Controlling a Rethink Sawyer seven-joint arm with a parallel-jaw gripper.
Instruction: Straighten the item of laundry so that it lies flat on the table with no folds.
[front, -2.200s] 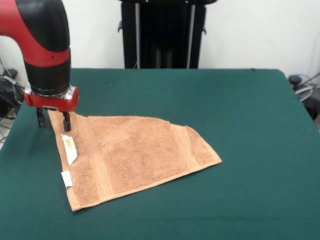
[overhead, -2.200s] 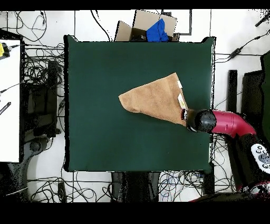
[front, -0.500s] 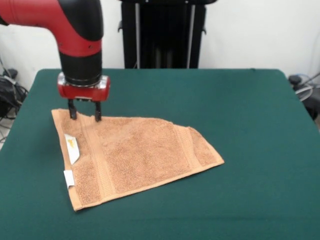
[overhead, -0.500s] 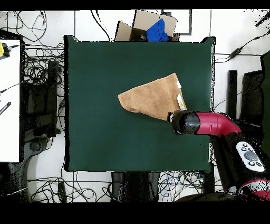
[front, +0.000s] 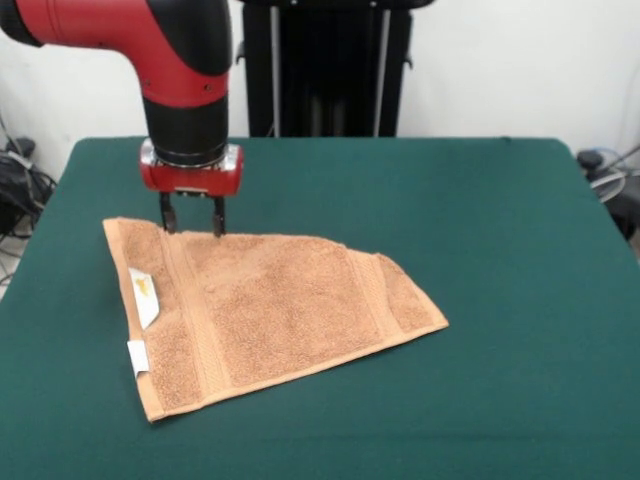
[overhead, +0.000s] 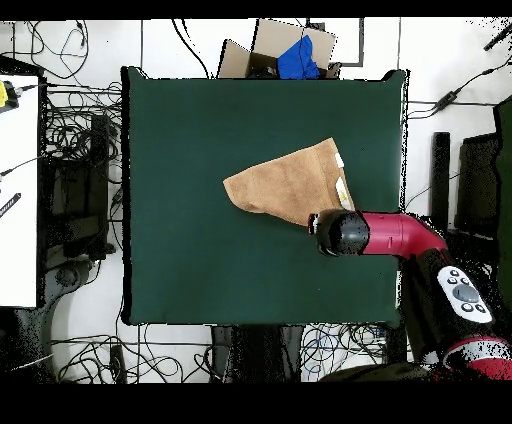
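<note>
The orange-tan towel (front: 265, 310) lies on the dark green table (front: 480, 250) at the left, folded over into a rough triangle, with white tags (front: 143, 297) at its left edge. It also shows in the overhead view (overhead: 288, 184). My gripper (front: 192, 217) is open, its two fingers pointing down right at the towel's far edge, holding nothing. In the overhead view the arm's head (overhead: 338, 232) covers the towel's corner.
The black pedestal (front: 325, 65) stands behind the table's far edge. In the overhead view a cardboard box with a blue thing (overhead: 290, 52) sits beyond the table, cables lie on the floor all around, and a white bench (overhead: 18, 190) stands at the left.
My gripper has moved a little to the right in the front view along the towel's far edge and slightly away from it. The towel has not moved.
</note>
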